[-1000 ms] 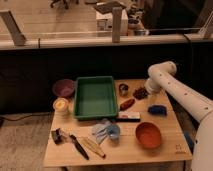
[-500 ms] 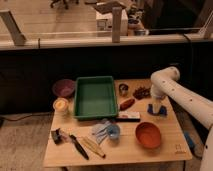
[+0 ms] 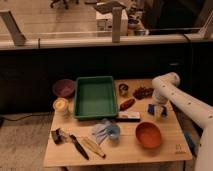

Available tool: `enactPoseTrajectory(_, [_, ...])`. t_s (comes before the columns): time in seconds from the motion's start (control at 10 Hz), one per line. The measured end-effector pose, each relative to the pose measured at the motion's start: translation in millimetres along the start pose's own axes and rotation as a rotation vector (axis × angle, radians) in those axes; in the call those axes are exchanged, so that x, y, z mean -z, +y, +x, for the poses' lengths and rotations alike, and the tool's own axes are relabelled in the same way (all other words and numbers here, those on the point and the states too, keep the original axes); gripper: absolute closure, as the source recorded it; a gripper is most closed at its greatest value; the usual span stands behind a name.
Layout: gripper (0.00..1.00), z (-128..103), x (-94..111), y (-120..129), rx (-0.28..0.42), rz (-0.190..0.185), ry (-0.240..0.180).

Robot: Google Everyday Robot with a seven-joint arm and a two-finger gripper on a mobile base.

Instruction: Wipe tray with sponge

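One camera looks down on a wooden desk (image 3: 125, 152) with many things on it. From the middle of the desk, the green tray (image 3: 95, 97) sits at 11 o'clock, and nothing lies inside it. A purple bowl (image 3: 63, 88) is at 10 o'clock from the tray, just beside its corner. A yellow cup (image 3: 61, 105) stands at 9 o'clock from the tray. An orange bowl (image 3: 149, 135) sits at 4 o'clock from the middle of the desk. A blue cup and a grey-blue cloth lie at 6 o'clock from the tray. A black brush (image 3: 75, 145) lies at 7 o'clock, near the front edge.

The white arm (image 3: 172, 95) comes in from the right and bends down. Its hand (image 3: 157, 111) is low over the desk at 3 o'clock from the tray, well apart from it. The hand is right at the small blue sponge (image 3: 151, 109). I cannot tell if the hand is gripping the sponge or not.
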Motion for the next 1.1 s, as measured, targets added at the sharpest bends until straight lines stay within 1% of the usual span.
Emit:
enactPoseTrajectory(0.2, [0.2, 3, -17, 2, -0.001, -0.034, -0.009])
enactPoseTrajectory(0.3, [0.22, 2, -21, 1, 0.001, -0.044, -0.013])
enactPoseTrajectory(0.4, [0.29, 4, -24, 1, -0.003, -0.05, -0.02])
enactPoseTrajectory(0.6, [0.5, 5, -24, 1, -0.001, -0.053, -0.019])
enactPoseTrajectory(0.8, [0.72, 7, -20, 2, -0.002, -0.055, -0.015])
enactPoseTrajectory(0.9, [0.8, 7, -18, 0, -0.002, -0.051, -0.013])
enactPoseTrajectory(1.0, [0.91, 8, -15, -1, -0.003, -0.049, -0.013])
enactPoseTrajectory(1.1, [0.99, 9, -14, 3, -0.002, -0.055, -0.013])
